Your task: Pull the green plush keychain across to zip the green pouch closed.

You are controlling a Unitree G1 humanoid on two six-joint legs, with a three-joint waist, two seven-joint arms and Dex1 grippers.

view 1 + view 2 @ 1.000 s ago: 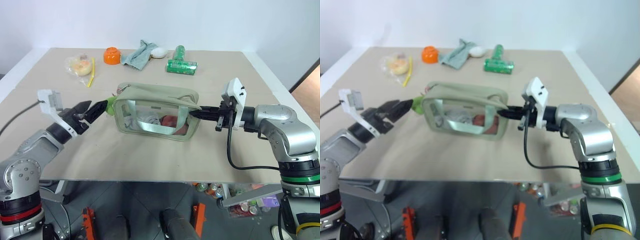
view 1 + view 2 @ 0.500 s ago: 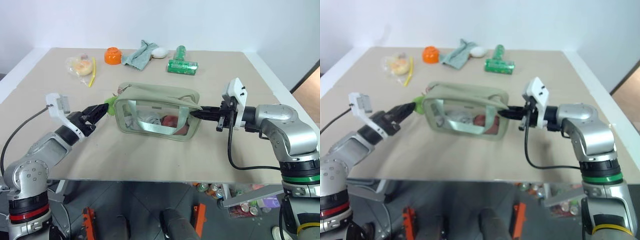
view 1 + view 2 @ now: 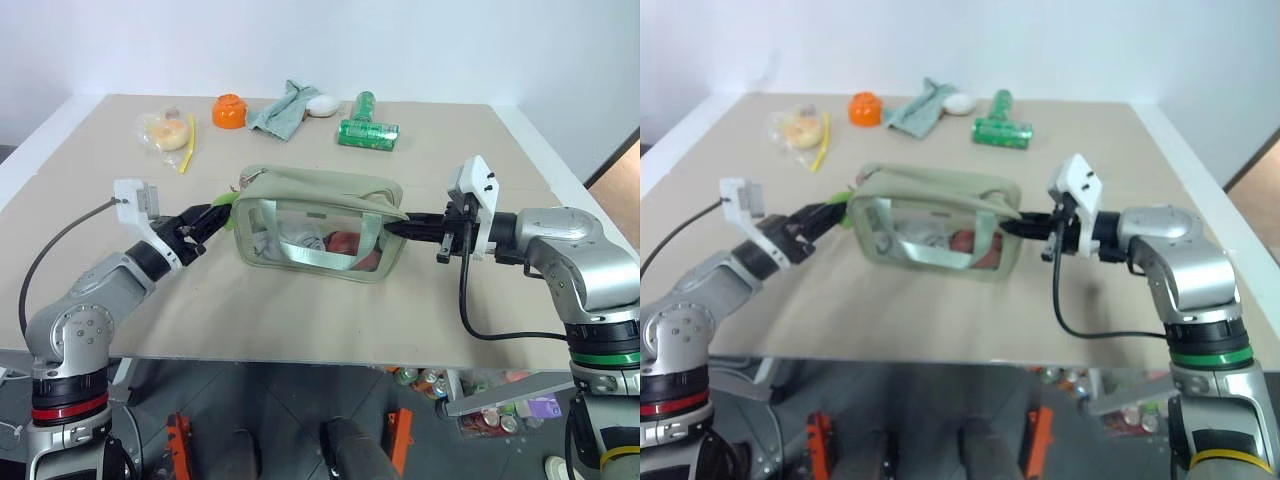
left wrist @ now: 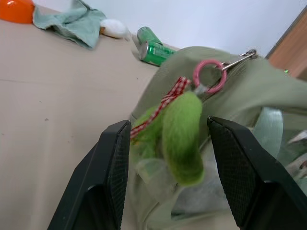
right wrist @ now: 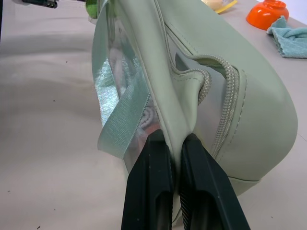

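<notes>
The green pouch [image 3: 320,215] stands mid-table, its top zipper [image 5: 230,96] still partly open. Its green plush keychain [image 4: 182,139] hangs from a pink ring [image 4: 209,76] at the pouch's left end. My left gripper [image 4: 168,124] has its two fingers closed in on either side of the plush, and it sits at the pouch's left end [image 3: 208,218]. At the right end, my right gripper [image 5: 175,139] is shut on a fold of the pouch's fabric and holds it level [image 3: 395,228].
At the back of the table lie an orange bowl [image 3: 229,110], a teal-grey cloth [image 3: 280,108], a white oval thing [image 3: 322,104] and two green cans [image 3: 368,130]. A clear bag with yellow contents [image 3: 165,130] lies at the back left. The table's front edge [image 3: 300,355] is near.
My left gripper has moved in towards the pouch's left end and its wide-open fingers have narrowed around the plush. The right gripper has kept still on the pouch.
</notes>
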